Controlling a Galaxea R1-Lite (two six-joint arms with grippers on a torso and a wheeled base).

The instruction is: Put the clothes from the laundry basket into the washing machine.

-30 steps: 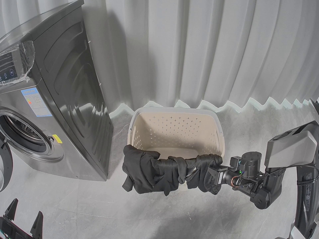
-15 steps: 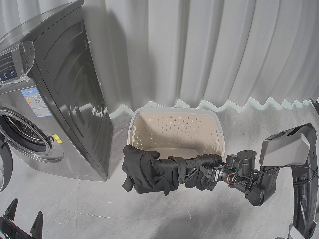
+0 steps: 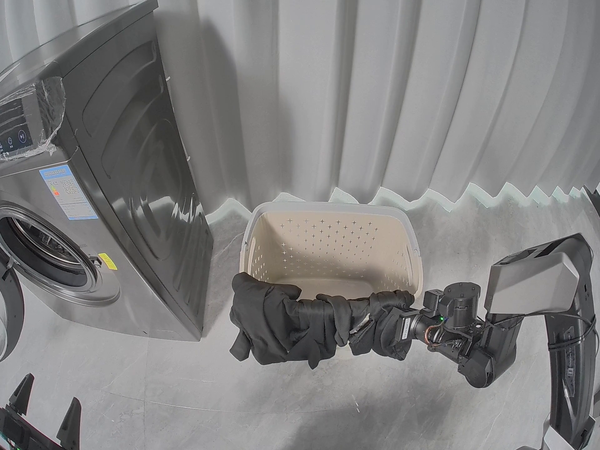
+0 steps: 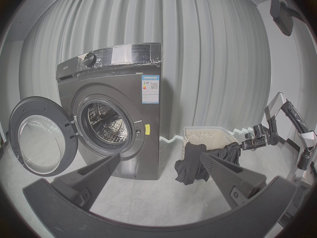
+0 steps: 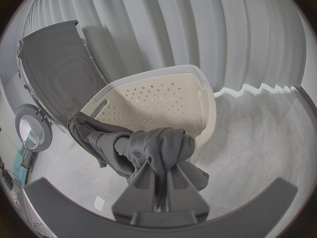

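Note:
A dark garment (image 3: 294,326) hangs draped over the front rim of the cream laundry basket (image 3: 331,207), which looks bare inside. My right gripper (image 3: 394,330) is at the garment's right end, and in the right wrist view it (image 5: 161,169) is shut on a bunched fold of the garment (image 5: 155,146). The grey washing machine (image 3: 125,157) stands left of the basket with its round door (image 4: 39,136) swung open and the drum (image 4: 105,123) exposed. My left gripper (image 4: 159,156) is open and holds nothing, well above the floor in front of the machine (image 3: 45,407).
White pleated curtains close off the back. Open grey floor (image 3: 187,395) lies between the machine, the basket and my left gripper. The machine's side panel (image 3: 156,176) stands close to the basket's left wall.
My right arm has shifted a little to the left, pressing its gripper deeper into the garment's right end. The garment, the basket and the left gripper have stayed put.

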